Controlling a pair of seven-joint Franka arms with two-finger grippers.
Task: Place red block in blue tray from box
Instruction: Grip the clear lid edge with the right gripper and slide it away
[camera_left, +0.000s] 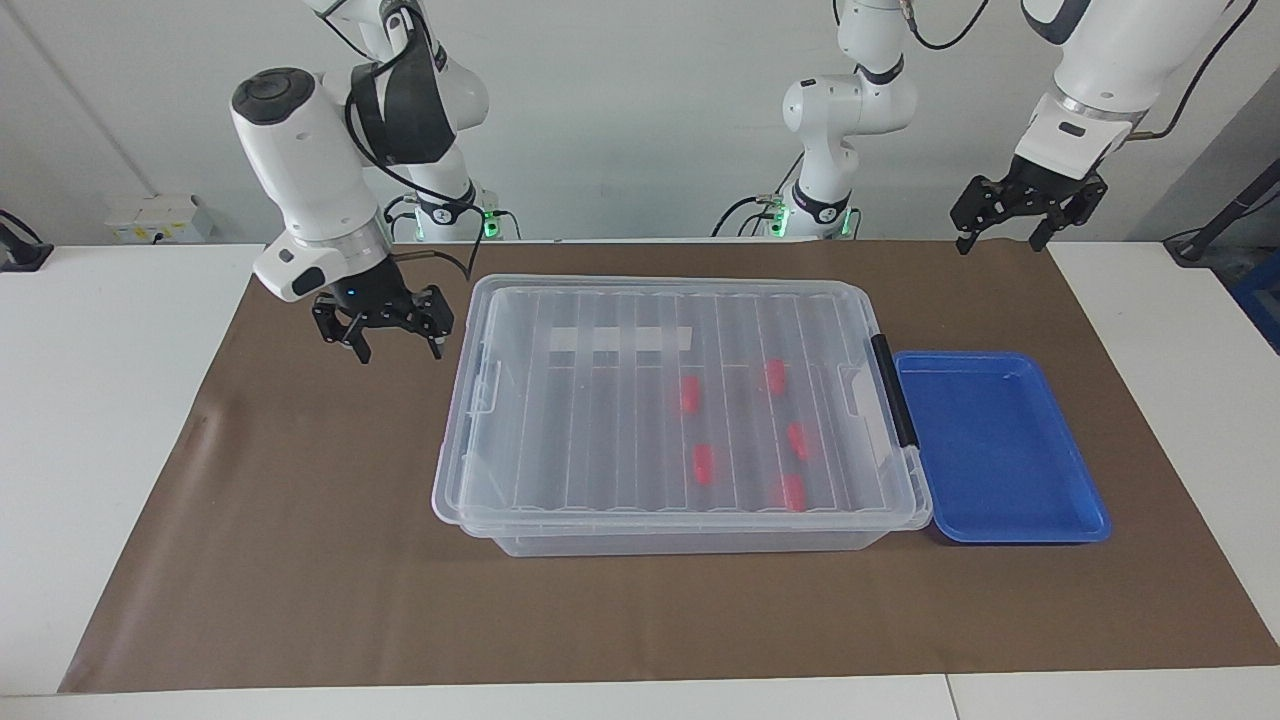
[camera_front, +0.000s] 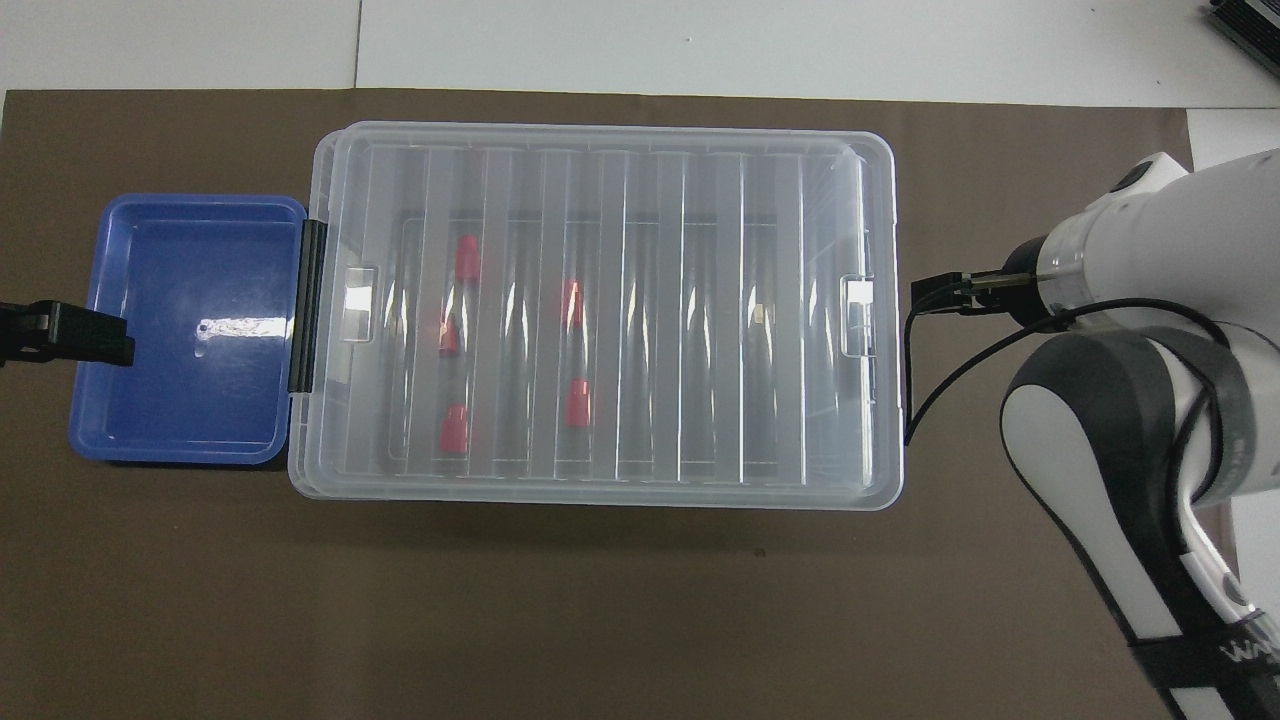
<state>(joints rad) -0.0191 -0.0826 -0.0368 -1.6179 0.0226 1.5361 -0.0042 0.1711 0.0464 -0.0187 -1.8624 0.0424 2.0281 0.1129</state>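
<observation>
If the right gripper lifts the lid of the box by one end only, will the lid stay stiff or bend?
The lid would probably bend a little: it is thin clear plastic, wide and long. Its ribs should keep it from drooping much. The black latch looks closed, so that end may hold until it is released.

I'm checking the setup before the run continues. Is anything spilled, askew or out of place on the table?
Nothing stands out. The box sits square with its lid on, five red blocks inside, and the blue tray lies empty against its latch end. Both grippers are open and hold nothing.
</observation>
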